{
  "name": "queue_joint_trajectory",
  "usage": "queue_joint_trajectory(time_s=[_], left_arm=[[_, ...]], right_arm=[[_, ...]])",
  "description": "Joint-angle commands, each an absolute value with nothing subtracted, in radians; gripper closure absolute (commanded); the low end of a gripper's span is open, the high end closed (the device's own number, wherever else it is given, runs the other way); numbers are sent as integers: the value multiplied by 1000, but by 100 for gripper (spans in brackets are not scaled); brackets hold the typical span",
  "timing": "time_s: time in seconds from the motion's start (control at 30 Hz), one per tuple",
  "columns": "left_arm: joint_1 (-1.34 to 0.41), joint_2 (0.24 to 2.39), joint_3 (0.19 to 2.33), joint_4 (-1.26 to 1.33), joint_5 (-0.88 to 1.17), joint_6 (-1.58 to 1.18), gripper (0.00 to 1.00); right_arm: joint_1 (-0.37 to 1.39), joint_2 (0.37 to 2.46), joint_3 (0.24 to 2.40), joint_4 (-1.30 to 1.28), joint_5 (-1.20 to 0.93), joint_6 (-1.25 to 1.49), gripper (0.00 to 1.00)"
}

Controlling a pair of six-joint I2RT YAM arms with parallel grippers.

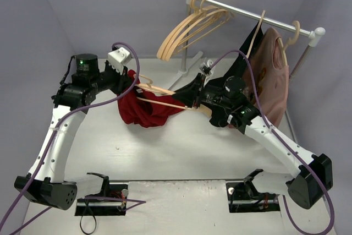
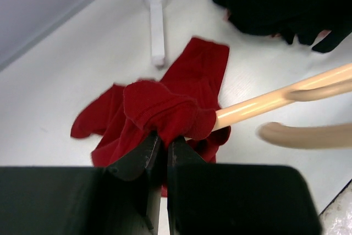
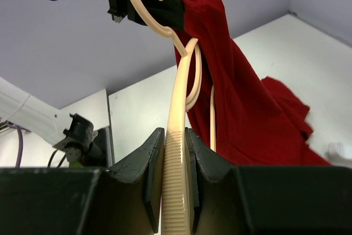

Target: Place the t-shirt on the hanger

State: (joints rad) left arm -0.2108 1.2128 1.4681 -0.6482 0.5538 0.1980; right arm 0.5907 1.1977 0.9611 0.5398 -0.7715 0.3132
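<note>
white tabletop under pale lilac walls, with a garment rack at the far right carrying spare wooden hangers, a black garment and a pink printed shirt. the dark red t-shirt is at the middle-left, bunched and hanging from the left gripper, its lower folds trailing onto the table. the left fingers are pressed together on a wad of the cloth, with almost no gap between them in the left wrist view. the right gripper clamps one end of the pale wooden hanger, the ribbed arm squeezed between the jaws in the right wrist view.

the relation that matters: the hanger's long axis runs left to right between the two grippers, and its free arm points at the left fingers, the tip tucked into the bunched cloth just above them. so the shirt lies left of the right gripper, along the hanger's own line. my guess is that the next move calls for a push along that axis while the left gripper holds the fabric.

only the left wrist view shows the arm entering the cloth. the right wrist view shows the hook clearly, close by the left gripper — whether the arm sits in the neck opening or a sleeve i cannot tell.
</note>
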Motion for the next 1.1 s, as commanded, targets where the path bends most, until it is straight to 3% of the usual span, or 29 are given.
queue_joint_trajectory(time_s=[0.0, 0.33, 0.67, 0.9, 1.07], left_arm=[[-216, 1201, 1636, -612, 715, 175, 100], [-223, 1178, 1754, -621, 731, 142, 100], [-234, 1156, 1753, -621, 657, 133, 100], [-233, 1118, 1716, -624, 557, 143, 64], [-233, 1096, 1678, -625, 502, 158, 58]], right_arm=[[598, 1222, 1107, 774, -799, 296, 100], [594, 1298, 1224, 913, -770, 341, 100], [614, 1310, 1138, 1075, -771, 436, 100], [617, 1319, 1123, 1094, -764, 429, 100], [614, 1340, 1129, 1099, -775, 431, 100]])
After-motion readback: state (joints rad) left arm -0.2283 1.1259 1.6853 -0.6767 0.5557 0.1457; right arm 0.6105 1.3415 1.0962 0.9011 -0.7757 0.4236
